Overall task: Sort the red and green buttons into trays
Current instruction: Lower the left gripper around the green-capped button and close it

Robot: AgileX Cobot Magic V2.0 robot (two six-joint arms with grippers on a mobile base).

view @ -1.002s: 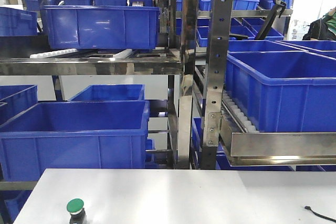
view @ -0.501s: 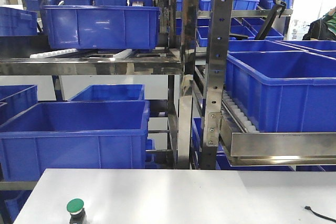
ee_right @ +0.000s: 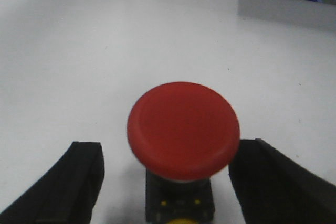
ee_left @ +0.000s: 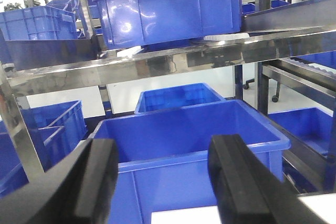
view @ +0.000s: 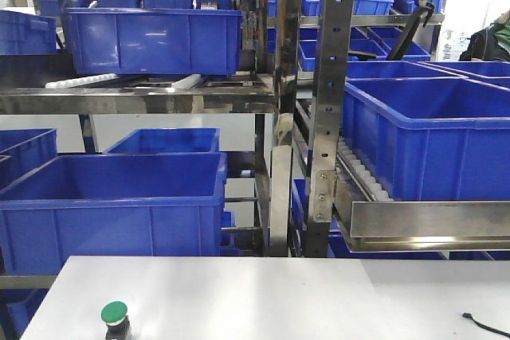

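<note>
"Two buttons show, is that right?"

"Yes, a red one and a green one. The red button (ee_right: 184, 129) is nearest, right under the right wrist camera. It stands upright on the white table (ee_right: 79, 51), round cap on top and a black base below."

"And the right gripper (ee_right: 171, 148)?"

"Its jaws are spread wide, one black finger (ee_right: 84, 182) on each side of the red cap. On the left side a strip of table shows between finger and cap. On the right side the finger sits just beside the cap's edge, and I cannot tell whether they touch."

"What about the left gripper (ee_left: 165, 177)?"

"It is also spread apart, with nothing between its fingers (ee_left: 97, 177). It is raised and looks past the table's far edge. A sliver of white tabletop shows low in that view, and behind the gap is a deep blue crate (ee_left: 184, 129)."

"Where is the green button (view: 115, 314)?"

"In the front view it stands upright near the table's left edge, at the bottom of the picture. A thin black cable (view: 486, 326) lies on the table well apart from it, at the right edge."

"And beyond the table?"

"Steel racks (view: 331, 101) stand there, loaded on several levels with more blue crates (view: 111, 212)."
</note>
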